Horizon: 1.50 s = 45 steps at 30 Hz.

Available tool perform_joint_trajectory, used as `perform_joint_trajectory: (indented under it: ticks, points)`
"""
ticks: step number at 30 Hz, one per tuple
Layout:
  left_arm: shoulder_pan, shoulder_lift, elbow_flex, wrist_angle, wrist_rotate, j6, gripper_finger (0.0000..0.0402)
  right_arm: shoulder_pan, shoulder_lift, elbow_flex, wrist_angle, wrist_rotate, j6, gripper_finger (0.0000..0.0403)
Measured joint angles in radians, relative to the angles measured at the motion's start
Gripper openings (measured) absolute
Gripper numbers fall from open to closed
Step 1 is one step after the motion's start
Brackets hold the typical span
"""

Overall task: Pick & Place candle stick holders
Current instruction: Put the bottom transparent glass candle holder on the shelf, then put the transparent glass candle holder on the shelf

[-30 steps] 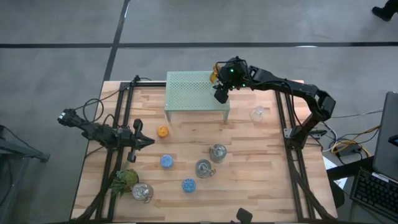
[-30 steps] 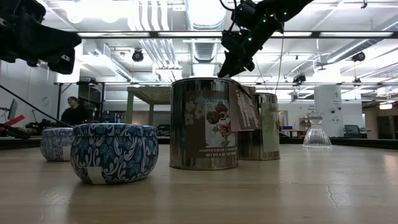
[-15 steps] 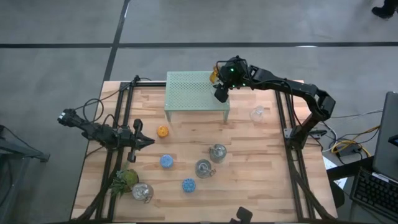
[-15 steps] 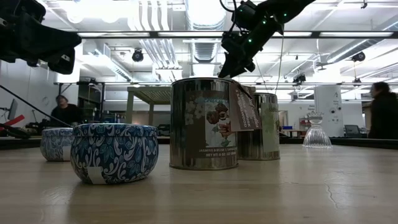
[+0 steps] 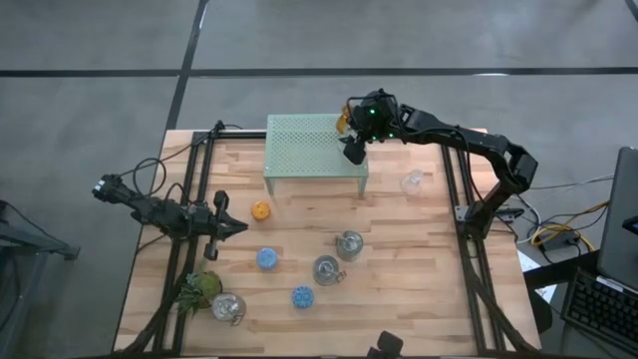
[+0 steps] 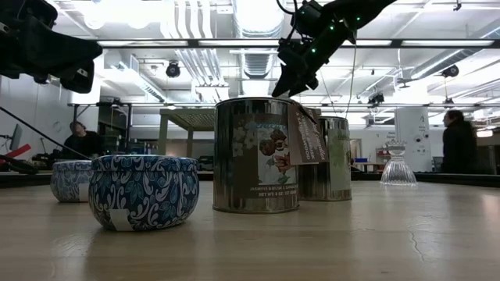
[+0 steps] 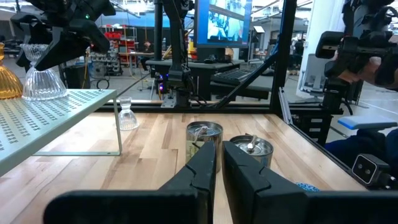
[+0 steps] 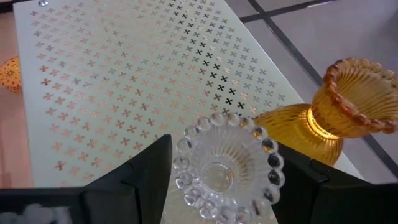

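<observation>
My right gripper (image 8: 229, 173) hangs open over the far right corner of the pale-green mesh stand (image 5: 309, 145), slanting down. A clear glass holder (image 8: 217, 149) stands upright on the stand between its fingers. An amber glass holder (image 8: 348, 99) stands right beside it. On the table are an orange holder (image 5: 260, 210), two blue ones (image 5: 266, 258) (image 5: 302, 296), two silvery tins (image 5: 349, 243) (image 5: 326, 269) and another clear glass holder (image 5: 413, 181). My left gripper (image 5: 239, 227) waits shut at the table's left side. My right gripper has one finger (image 8: 152, 168) on each side of the clear holder's beaded rim (image 8: 186, 146), coming from above at a slant. Whether the fingers touch the rim I cannot tell. The holder stands on its foot on the mesh top.
A green plant (image 5: 199, 289) and one more round holder (image 5: 228, 306) sit at the near left corner. Black frame rails (image 5: 189, 189) run along both table sides. Bare wood lies between the stand and the tins. A person (image 6: 459, 144) stands in the room behind.
Both arms and all holders have stayed in place. In the room behind, a person has walked into the low view from the right.
</observation>
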<state>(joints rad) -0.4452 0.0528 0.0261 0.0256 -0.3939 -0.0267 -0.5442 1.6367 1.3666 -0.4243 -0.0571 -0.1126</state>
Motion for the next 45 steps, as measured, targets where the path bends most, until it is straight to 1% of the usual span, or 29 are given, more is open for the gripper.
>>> perform_joint_trajectory:
  ticks: [12,22,25,31,35,42,45]
  points:
    - [0.0,0.0,0.0,0.0,0.0,0.0,0.003,0.001,-0.008,0.0,0.01,-0.003,-0.023,0.0269]
    - [0.0,0.0,0.0,0.0,0.0,0.0,0.003,0.001,-0.084,0.0,0.008,-0.004,-0.049,0.0318]
    - [0.0,0.0,0.0,0.0,0.0,0.0,0.003,0.001,-0.124,0.0,-0.049,-0.003,-0.051,0.033]
    - [0.0,0.0,0.0,0.0,0.0,0.0,0.003,0.01,-0.212,-0.017,-0.228,-0.003,-0.041,0.0345]
    - [0.0,0.0,0.0,0.0,0.0,0.0,0.003,0.026,-0.295,-0.09,-0.308,-0.002,-0.007,0.035]
    - [0.0,0.0,0.0,0.0,0.0,0.0,0.003,0.061,-0.495,-0.309,-0.32,0.009,0.15,0.0339]
    - [0.0,0.0,0.0,0.0,0.0,0.0,0.003,0.083,-0.574,-0.412,-0.318,0.058,0.232,0.0333]
